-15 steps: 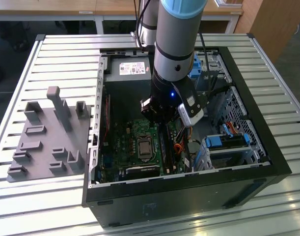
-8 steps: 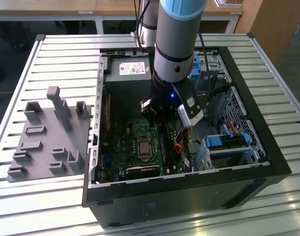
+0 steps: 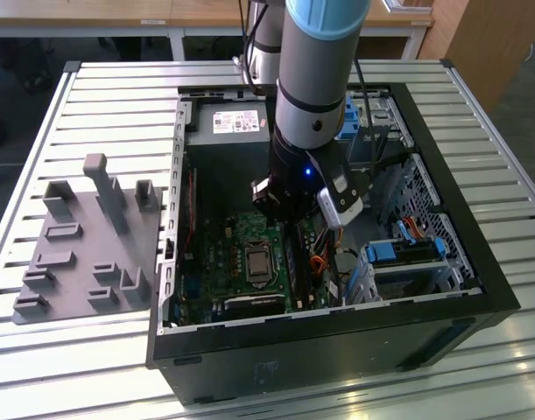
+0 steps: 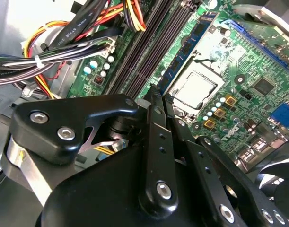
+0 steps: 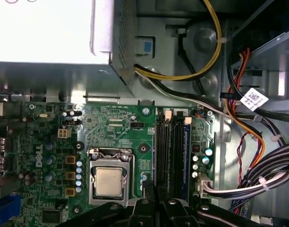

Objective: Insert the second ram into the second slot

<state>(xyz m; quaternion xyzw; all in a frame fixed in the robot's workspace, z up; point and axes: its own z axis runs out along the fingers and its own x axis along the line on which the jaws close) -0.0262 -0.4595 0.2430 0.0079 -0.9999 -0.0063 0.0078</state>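
mid-frame in the exterior view my arm [image 3: 313, 87] dips into the case [image 3: 477, 289]. in the second wrist view the gripper [image 4: 159, 94], fingers together, sits just over the memory slots [image 4: 144, 56], aligned for seating, i judge.

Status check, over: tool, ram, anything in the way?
Tool low over memory slots beside processor socket. Blue ram stick upright in a slot. Cable bundle alongside, not over slots.

You see the gripper [image 4: 161, 97] over the green motherboard [image 4: 239, 66]. Dark memory slots [image 4: 149, 47] lie beside the processor socket [image 4: 196, 90].
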